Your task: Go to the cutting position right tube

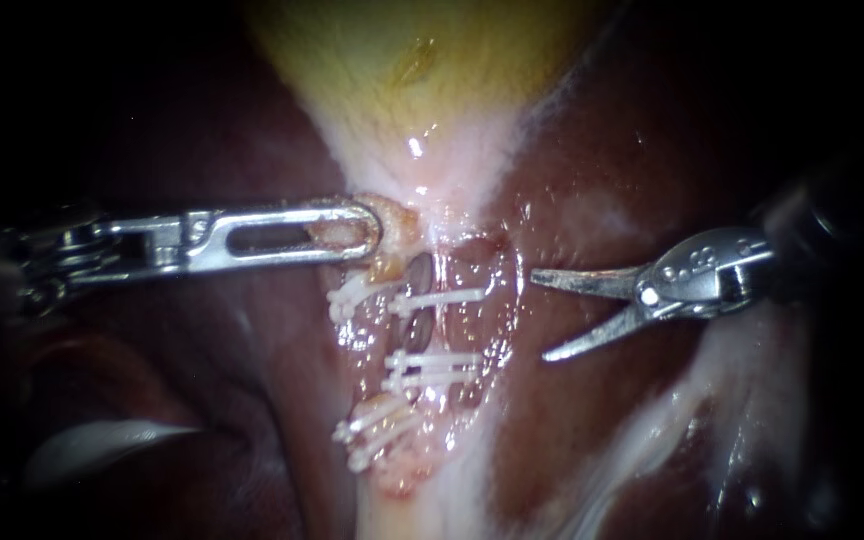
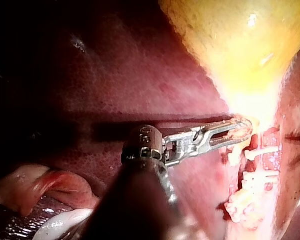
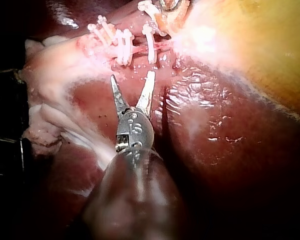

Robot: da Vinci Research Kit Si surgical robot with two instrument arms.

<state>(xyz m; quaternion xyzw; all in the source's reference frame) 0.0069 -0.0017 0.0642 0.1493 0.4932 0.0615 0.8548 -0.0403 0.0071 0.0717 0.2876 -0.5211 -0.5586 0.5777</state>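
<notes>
White clips (image 1: 440,298) cross the right tube (image 1: 457,330). Your R instrument (image 1: 540,316) sits just beside it, not touching, blades spread w/ nothing between. Your L instrument (image 1: 352,232) has its jaws pinching tissue at the gallbladder (image 1: 422,60) neck, above the clips.

I see the dark red liver (image 1: 612,180) under it all. The yellow gallbladder (image 1: 402,60) lies on it, white clips (image 1: 447,298) near its thin end.
</notes>
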